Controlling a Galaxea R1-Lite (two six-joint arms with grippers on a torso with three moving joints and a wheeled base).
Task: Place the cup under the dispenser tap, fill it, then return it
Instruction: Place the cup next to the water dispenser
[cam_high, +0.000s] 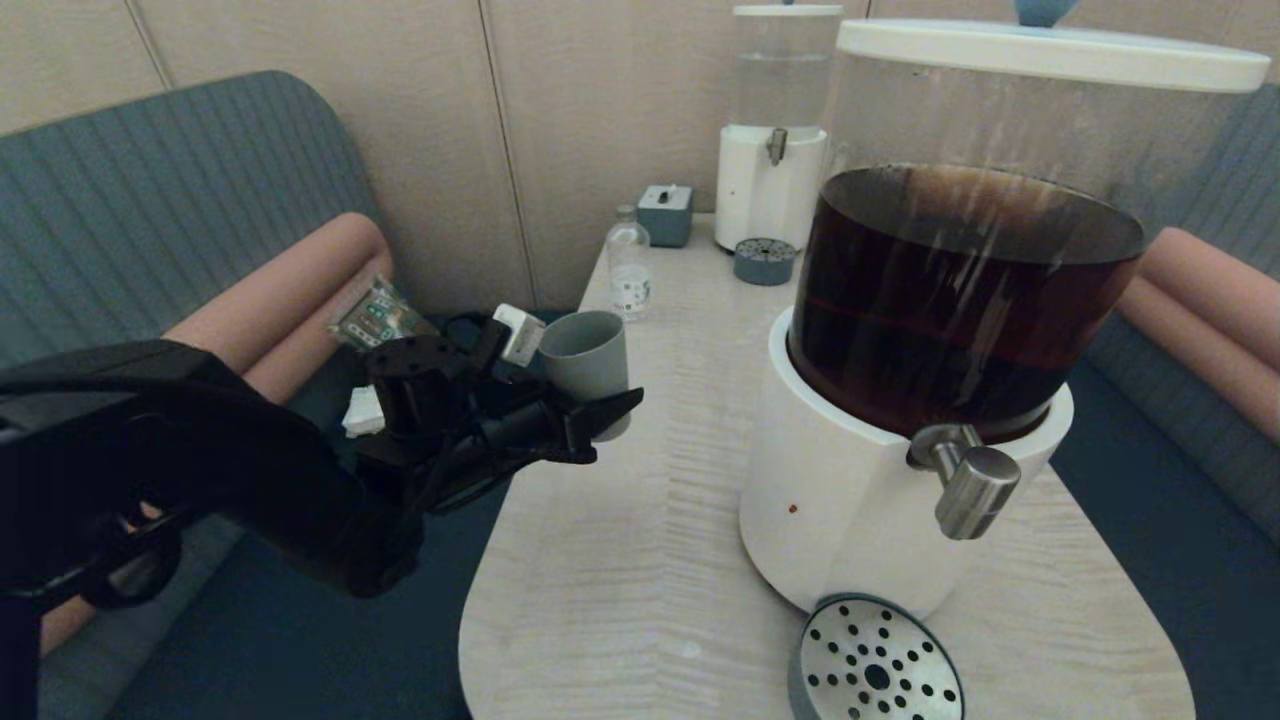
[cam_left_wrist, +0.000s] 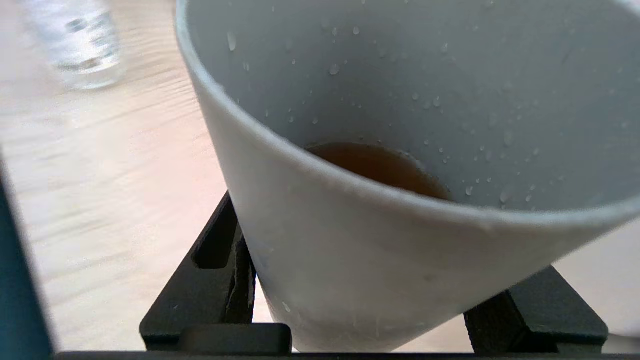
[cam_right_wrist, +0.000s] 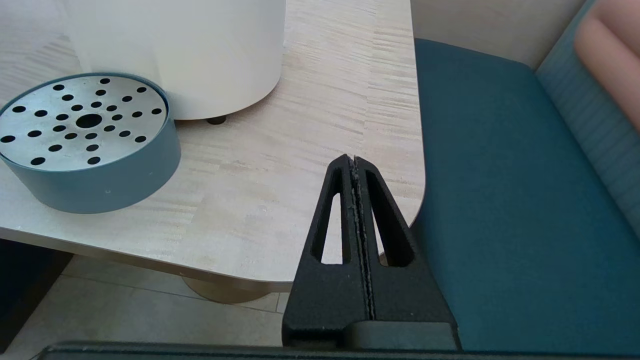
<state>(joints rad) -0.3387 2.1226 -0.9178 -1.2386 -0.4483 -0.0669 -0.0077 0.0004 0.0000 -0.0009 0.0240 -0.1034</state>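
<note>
My left gripper is shut on the grey cup and holds it upright just above the table's left edge, well to the left of the dispenser tap. In the left wrist view the cup sits between the black fingers, with a little brown liquid at its bottom and drops on its inner wall. The steel tap sticks out of the white base of the large dispenser of dark liquid. My right gripper is shut and empty, over the table's near right corner.
A round perforated drip tray lies under the tap. At the back of the pale wooden table stand a smaller clear-liquid dispenser, its drip tray, a glass bottle and a grey box. Teal benches flank the table.
</note>
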